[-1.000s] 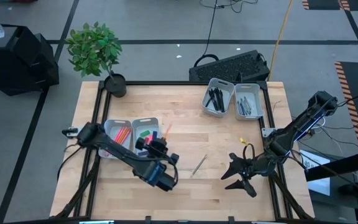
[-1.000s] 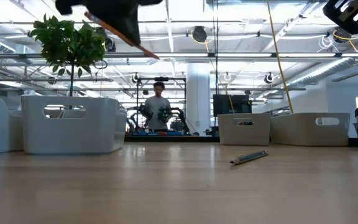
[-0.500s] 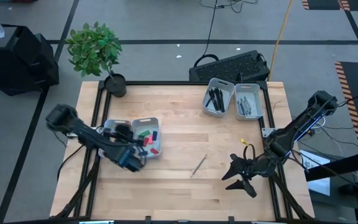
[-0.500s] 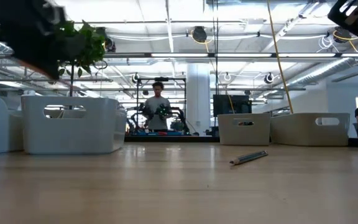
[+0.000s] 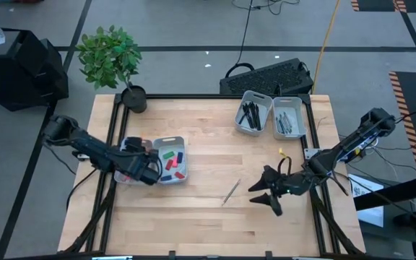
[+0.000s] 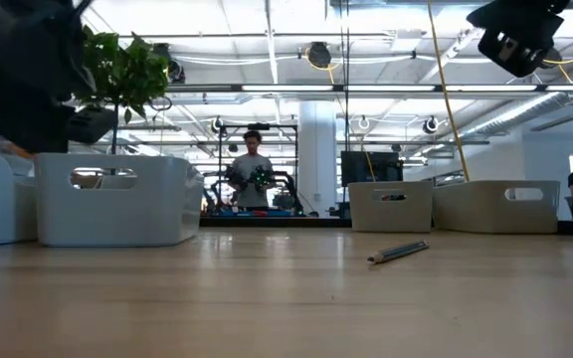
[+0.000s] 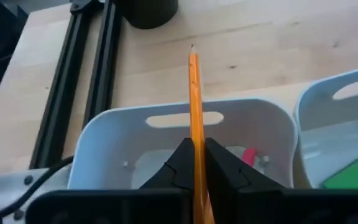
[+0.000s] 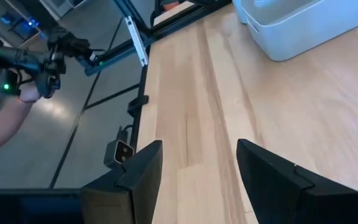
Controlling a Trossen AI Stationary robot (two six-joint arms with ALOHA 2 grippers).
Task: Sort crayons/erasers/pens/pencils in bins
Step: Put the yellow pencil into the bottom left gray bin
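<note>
Your left claw (image 7: 194, 163) sits over the leftmost bin (image 7: 166, 124) of the left pair, fingers pinching an orange pencil (image 7: 194, 93) w/ its tip pointing past the bin's far wall. Next bin (image 5: 170, 159) to the right holds red, green & pink erasers (image 5: 169, 160). A lone pencil (image 5: 231, 191) lies loose mid-counter (image 5: 208, 209). Far right, two bins: one w/ black pens (image 5: 250, 114), the other (image 5: 288, 118) w/ dark sticks. Your right claw (image 5: 264, 195) hovers right of the loose pencil, fingers spread wide, holding nothing.
</note>
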